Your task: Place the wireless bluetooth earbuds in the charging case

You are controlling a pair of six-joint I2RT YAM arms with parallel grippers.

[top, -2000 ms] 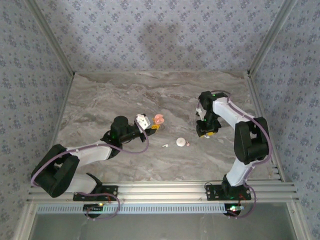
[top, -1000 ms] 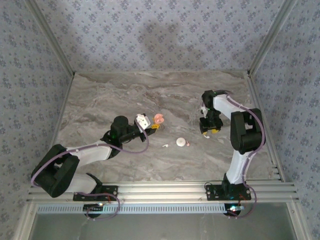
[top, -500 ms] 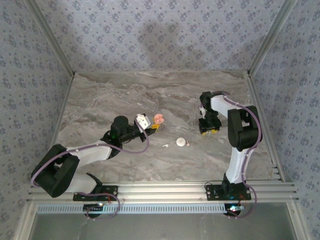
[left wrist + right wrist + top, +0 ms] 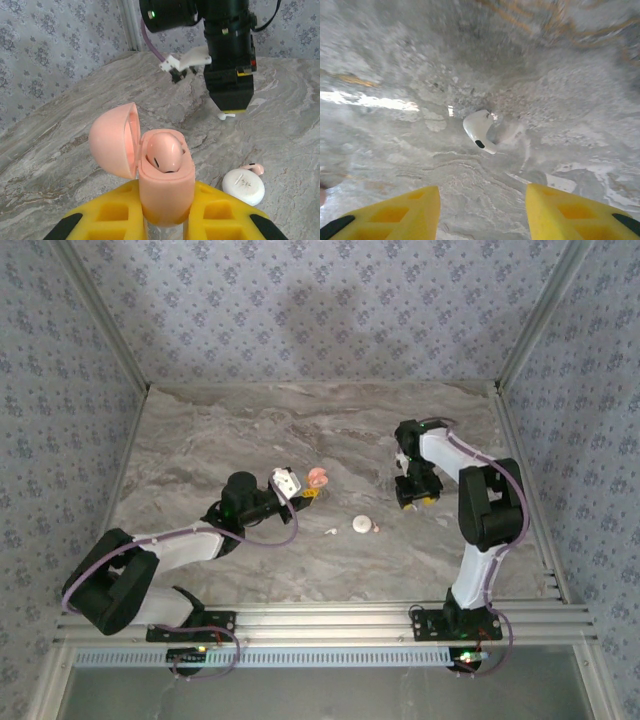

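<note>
Right claw (image 4: 481,200) agape, nose-down above white earbud (image 4: 481,131); left claw (image 4: 165,212) level, tight around pink case (image 4: 162,175).

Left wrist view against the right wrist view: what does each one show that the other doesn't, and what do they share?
Left wrist: the open pink charging case clamped in the left tool, a pink earbud seated inside, a white disc, and the right tool seen from outside. Right wrist: a close look down between that tool's open yellow fingers. Both: the marble table and, apparently, the same white earbud lying below the right tool.
</note>
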